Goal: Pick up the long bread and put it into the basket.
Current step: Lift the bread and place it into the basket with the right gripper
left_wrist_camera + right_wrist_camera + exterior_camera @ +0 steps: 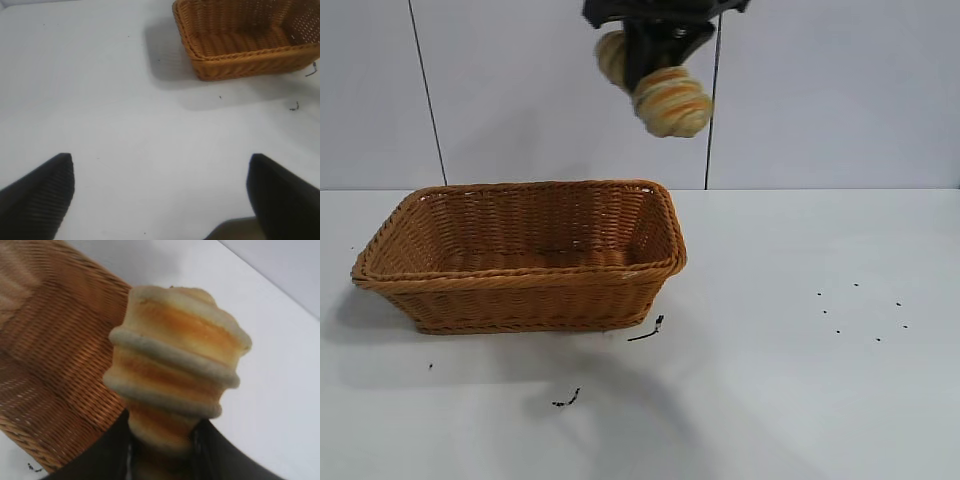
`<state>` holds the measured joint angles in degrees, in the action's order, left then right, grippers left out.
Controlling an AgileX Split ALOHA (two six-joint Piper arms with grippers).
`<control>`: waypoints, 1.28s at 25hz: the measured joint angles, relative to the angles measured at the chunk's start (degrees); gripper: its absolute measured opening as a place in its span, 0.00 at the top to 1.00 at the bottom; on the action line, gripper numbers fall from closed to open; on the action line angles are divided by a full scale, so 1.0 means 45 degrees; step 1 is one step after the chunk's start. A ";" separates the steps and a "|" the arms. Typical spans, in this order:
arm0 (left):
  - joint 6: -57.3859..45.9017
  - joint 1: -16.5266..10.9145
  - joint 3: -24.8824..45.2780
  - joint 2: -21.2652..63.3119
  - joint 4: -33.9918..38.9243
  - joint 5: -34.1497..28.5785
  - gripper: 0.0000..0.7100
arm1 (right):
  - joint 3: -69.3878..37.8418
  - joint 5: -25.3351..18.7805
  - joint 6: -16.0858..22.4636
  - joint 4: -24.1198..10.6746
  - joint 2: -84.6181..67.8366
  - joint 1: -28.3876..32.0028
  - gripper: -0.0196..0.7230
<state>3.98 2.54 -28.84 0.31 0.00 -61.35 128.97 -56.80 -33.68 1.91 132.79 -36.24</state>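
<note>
One long bread [670, 100] clamped in right pincer [655, 55], high above basket [520, 290]; left pincer [160, 192] wide.

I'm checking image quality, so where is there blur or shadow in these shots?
Exterior view: the long bread held in the right tool is slightly smeared, and the basket casts soft shadows on the table. Right wrist view: basket weave blurred. Left wrist view: the open left tool is dark and soft-edged.

The right gripper [655, 60] hung high, its dark fingers [112, 452] clamped on something gripped between the jaws, which jutted out beyond the fingertips. The left gripper [160, 192] hovered low, jaws spread wide with nothing between them.
</note>
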 joint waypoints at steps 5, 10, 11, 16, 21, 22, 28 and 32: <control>0.0000 0.0000 0.0000 0.0000 0.0000 0.0000 0.02 | 0.0000 0.0625 -0.1191 0.0225 0.0933 -0.0089 0.74; 0.0000 0.0000 0.0000 0.0000 0.0000 0.0000 0.02 | 0.0000 0.0792 -0.1590 0.0751 0.1760 -0.0089 0.74; 0.0000 0.0000 0.0000 0.0000 0.0000 0.0000 0.02 | 0.0000 0.0884 -0.1695 0.0809 0.1865 -0.0089 0.74; 0.0000 0.0000 0.0000 0.0000 0.0000 0.0000 0.02 | 0.0000 0.1363 -0.1857 0.0891 0.2321 -0.0089 0.74; 0.0000 0.0000 0.0000 0.0000 0.0000 0.0000 0.02 | 0.0000 0.1567 -0.1857 0.0891 0.2347 -0.0089 0.61; 0.0000 0.0000 0.0000 0.0000 0.0000 0.0000 0.02 | 0.0000 0.1567 -0.1844 0.0891 0.2347 -0.0089 0.53; 0.0000 0.0000 0.0000 0.0000 0.0000 0.0000 0.02 | 0.0000 0.1887 -0.0725 0.0824 0.2295 -0.0089 0.08; 0.0000 0.0000 0.0000 0.0000 0.0000 0.0000 0.02 | 0.0000 0.1704 0.1058 0.0554 0.1842 -0.0089 0.05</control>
<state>3.98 2.54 -28.84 0.31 0.00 -61.35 128.97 -49.14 -28.92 4.41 141.07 -36.64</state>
